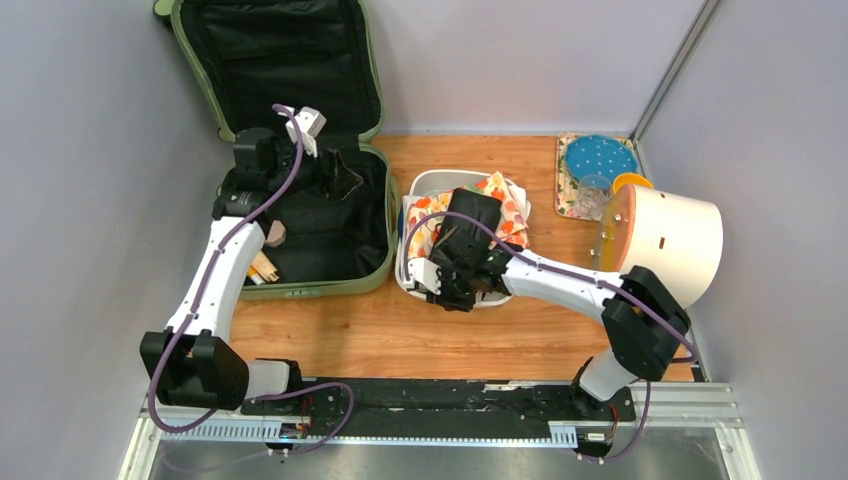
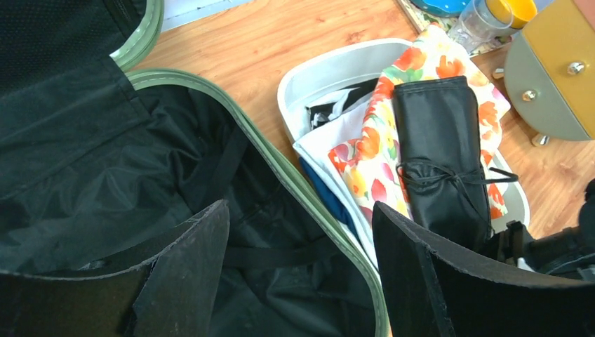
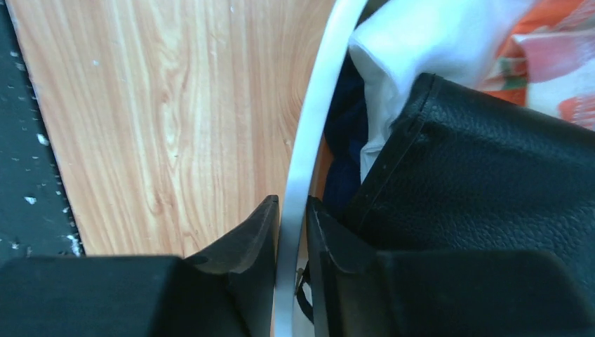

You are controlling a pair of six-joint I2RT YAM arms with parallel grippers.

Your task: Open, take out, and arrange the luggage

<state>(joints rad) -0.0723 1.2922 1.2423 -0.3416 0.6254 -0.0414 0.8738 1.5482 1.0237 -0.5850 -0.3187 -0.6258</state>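
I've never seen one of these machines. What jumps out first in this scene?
The sage-green luggage lies open at the table's far left, lid against the wall, with the left gripper open above its black lining. In the middle, a white tub holds a flowered cloth and a black pouch, and the right gripper pinches the tub's near rim. A big cream cylinder sits at the right.

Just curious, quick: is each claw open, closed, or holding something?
Left gripper: open, empty, over the luggage.
Right gripper: closed on the white tub, at its rim.

No readable text, label or number anywhere.
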